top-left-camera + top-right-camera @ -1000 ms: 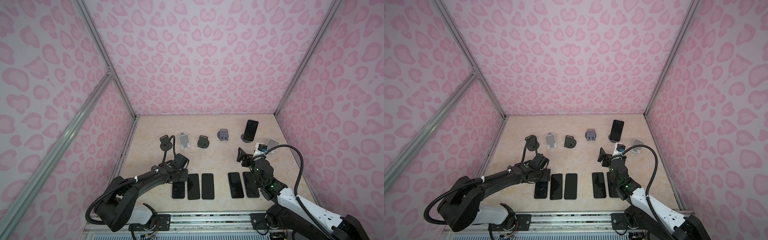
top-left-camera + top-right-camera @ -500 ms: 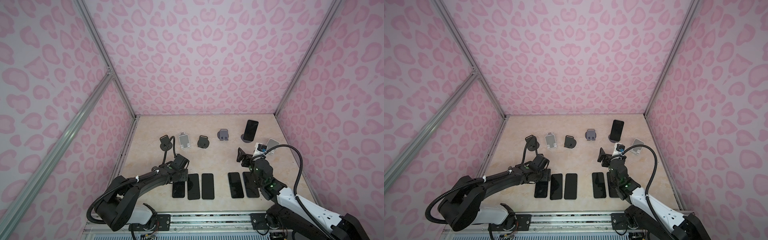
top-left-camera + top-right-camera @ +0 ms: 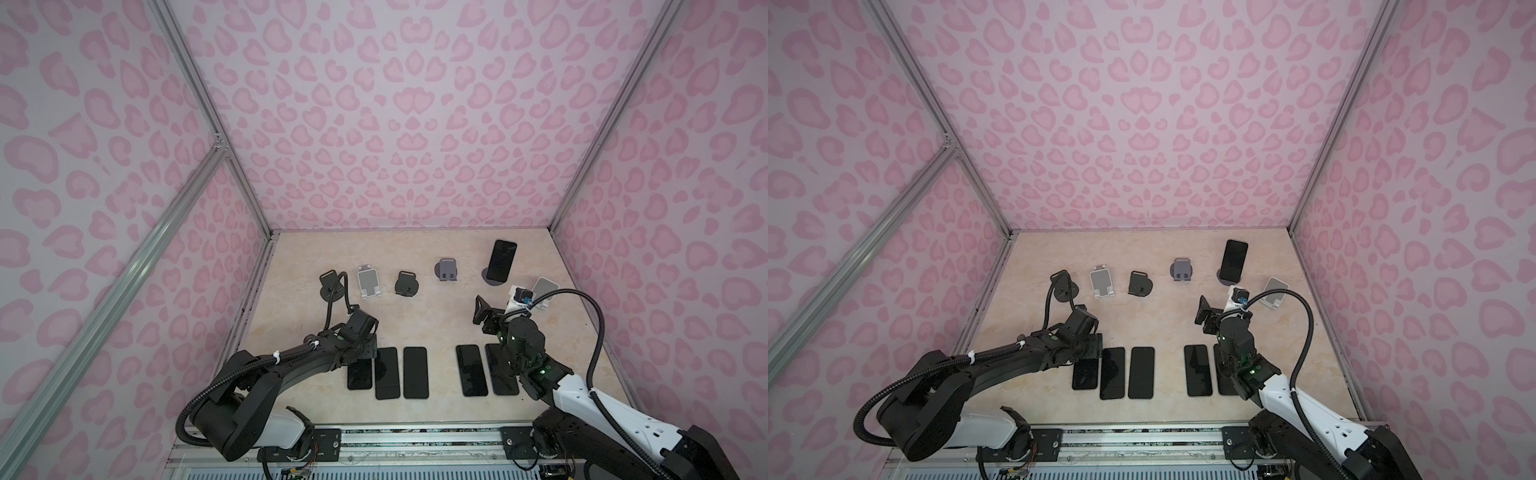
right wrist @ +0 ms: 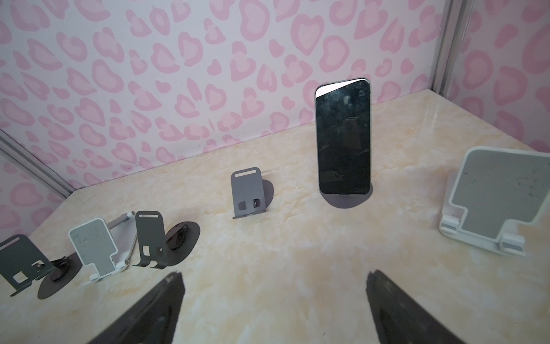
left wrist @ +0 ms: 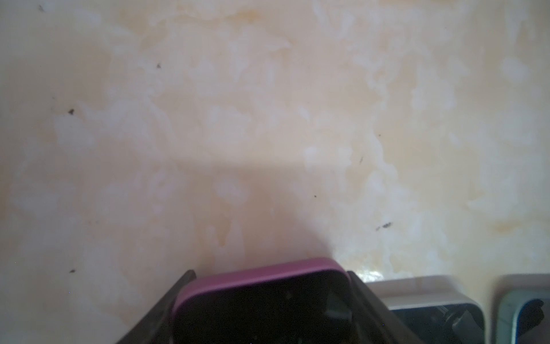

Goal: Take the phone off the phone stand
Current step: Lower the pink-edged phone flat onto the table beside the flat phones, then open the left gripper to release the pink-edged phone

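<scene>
Phone (image 4: 343,137) upright on dark phone stand (image 4: 348,203) at back right, not yet lifted. Right gripper (image 4: 273,277) spread wide, empty, aimed toward it, well short. Left gripper (image 5: 269,272) clamped across pink-cased phone (image 5: 253,275) lying flat. Removal apparently well under way.

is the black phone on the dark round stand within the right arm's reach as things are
Probably yes: the right gripper is open and faces the black phone, with only beige tabletop between them.
</scene>
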Robot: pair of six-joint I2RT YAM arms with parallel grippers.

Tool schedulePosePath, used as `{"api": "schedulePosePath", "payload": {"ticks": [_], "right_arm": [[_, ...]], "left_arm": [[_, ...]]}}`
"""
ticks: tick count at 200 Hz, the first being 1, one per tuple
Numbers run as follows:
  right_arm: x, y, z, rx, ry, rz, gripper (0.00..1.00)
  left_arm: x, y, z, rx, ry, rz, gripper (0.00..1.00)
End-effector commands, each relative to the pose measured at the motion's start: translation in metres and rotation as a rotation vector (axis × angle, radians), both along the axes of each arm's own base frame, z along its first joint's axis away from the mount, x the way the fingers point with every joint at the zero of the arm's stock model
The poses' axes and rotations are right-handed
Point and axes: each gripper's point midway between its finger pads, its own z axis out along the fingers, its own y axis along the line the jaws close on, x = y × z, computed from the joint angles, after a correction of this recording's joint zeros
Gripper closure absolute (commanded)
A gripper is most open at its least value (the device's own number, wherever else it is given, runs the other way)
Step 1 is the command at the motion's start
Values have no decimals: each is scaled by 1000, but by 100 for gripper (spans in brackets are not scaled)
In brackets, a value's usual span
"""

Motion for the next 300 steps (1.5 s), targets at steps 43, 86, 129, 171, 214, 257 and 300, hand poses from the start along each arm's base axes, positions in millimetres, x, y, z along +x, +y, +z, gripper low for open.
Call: {"api": "schedulePosePath", "payload": {"ticks": [43, 86, 129, 171, 214, 257, 300], "right_arm": [[2, 0, 7, 19, -24, -7, 2], [2, 0, 7, 19, -25, -7, 2], [2, 1, 7, 19, -24, -4, 2], [2, 0, 7, 18, -25, -7, 2], [2, 2, 7, 21, -23, -1, 2], [2, 1, 6, 20, -21, -3, 2], [2, 1, 6, 17, -20, -4, 2]], "left_arm": [[-38, 2, -14, -33, 146, -26, 37], [-54, 1, -19, -40, 173, -40, 36], [-54, 3, -20, -13, 174, -35, 33], [-53, 5, -20, 0, 175, -25, 27], [-51, 4, -17, 3, 175, -30, 24], [-51, 5, -14, 20, 177, -34, 19], [-47, 5, -11, 33, 171, -35, 16]]}}
